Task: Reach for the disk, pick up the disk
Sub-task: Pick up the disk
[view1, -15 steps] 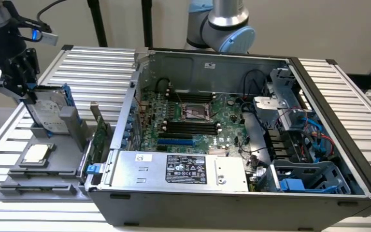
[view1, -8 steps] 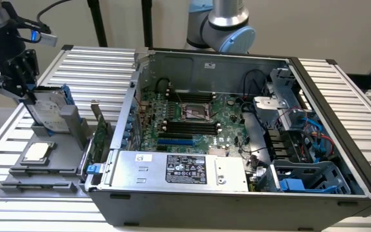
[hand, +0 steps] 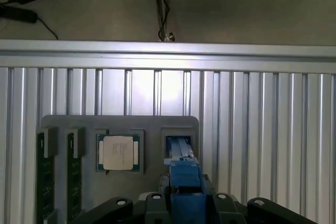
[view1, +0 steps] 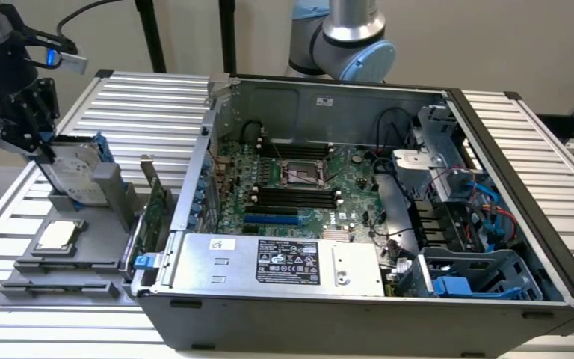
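Jaws: the gripper [view1: 39,142] is closed narrow on the top edge of the disk [view1: 75,168]; in the wrist view both jaws press flat against its blue rail [hand: 184,177].
Disk: stands on edge, leaning slightly, in a slot of the grey tray [view1: 28,288] on the table [view1: 137,90], at the exterior view's left, beside the open case [view1: 367,314]. Its lower end looks to be in or just above the slot [hand: 178,142]; I cannot tell which.
Neighbours: a chip [view1: 57,233] lies flat in the next pocket, near the disk; two memory sticks [hand: 44,169] sit further along the tray.
Risk, slip: the hold is only on the upper edge and the plastic rail, so the heavy drive could pivot or slide out.
Risk, snag: an off-vertical pull could jam the disk against the slot walls and drag the tray with it.
Risk, knock: a swinging or dropped disk would likely strike the chip or the case wall.
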Action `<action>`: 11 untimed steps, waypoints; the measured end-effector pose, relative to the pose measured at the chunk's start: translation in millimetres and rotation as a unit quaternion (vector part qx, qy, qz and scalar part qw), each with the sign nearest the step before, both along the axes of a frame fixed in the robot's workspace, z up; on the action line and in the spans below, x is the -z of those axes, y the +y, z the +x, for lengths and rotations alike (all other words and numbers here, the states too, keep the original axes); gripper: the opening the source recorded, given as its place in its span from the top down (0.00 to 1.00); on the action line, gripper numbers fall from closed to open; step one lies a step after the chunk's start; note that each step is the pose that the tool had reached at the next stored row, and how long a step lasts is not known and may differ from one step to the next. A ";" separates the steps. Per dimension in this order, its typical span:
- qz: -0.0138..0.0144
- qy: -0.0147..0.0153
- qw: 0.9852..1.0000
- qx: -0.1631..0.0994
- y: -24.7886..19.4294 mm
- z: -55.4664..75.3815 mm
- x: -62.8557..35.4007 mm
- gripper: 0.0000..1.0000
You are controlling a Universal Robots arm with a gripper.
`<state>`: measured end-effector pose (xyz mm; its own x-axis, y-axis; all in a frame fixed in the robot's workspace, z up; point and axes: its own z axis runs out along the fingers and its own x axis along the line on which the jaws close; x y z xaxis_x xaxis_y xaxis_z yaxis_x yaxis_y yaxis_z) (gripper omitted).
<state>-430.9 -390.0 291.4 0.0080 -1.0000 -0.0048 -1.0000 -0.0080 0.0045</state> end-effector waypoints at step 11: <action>0.000 0.000 1.000 0.000 -0.1 0.0 0.0 0.67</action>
